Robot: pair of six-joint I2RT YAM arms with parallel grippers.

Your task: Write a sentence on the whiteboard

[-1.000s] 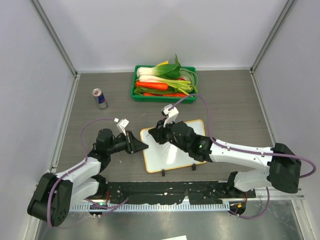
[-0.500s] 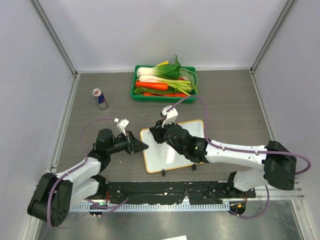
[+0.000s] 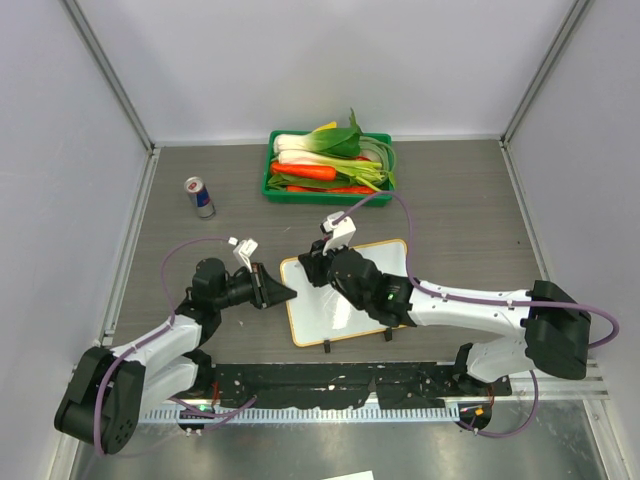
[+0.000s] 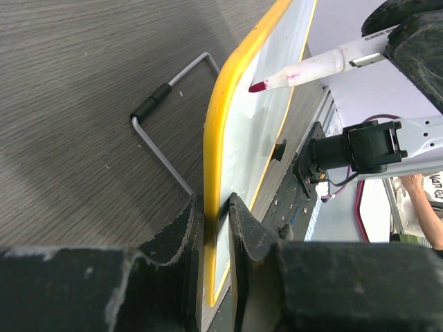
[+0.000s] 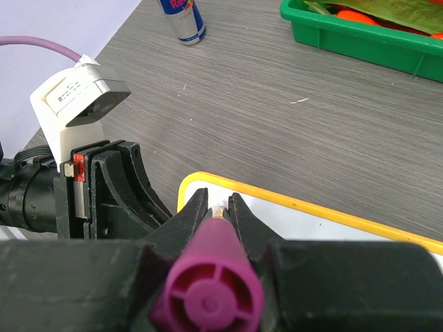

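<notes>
The whiteboard (image 3: 335, 310) stands tilted on the table between the arms, white with a yellow-orange rim. My left gripper (image 3: 286, 292) is shut on its left edge; in the left wrist view the fingers (image 4: 188, 221) pinch the rim (image 4: 225, 117). My right gripper (image 3: 316, 270) is shut on a purple marker (image 5: 208, 294) over the board's far left corner (image 5: 201, 183). The marker's magenta tip (image 4: 257, 86) is close to the board's surface; I cannot tell if it touches. No written sentence shows on the board.
A green tray (image 3: 272, 180) of vegetables stands at the back. A drink can (image 3: 200, 196) stands at the back left. Two black clips (image 3: 327, 347) sit on the board's near edge. A wire stand (image 4: 166, 131) is behind the board.
The right arm has shifted slightly left with the marker over the board's far left corner. The left gripper has not moved.
</notes>
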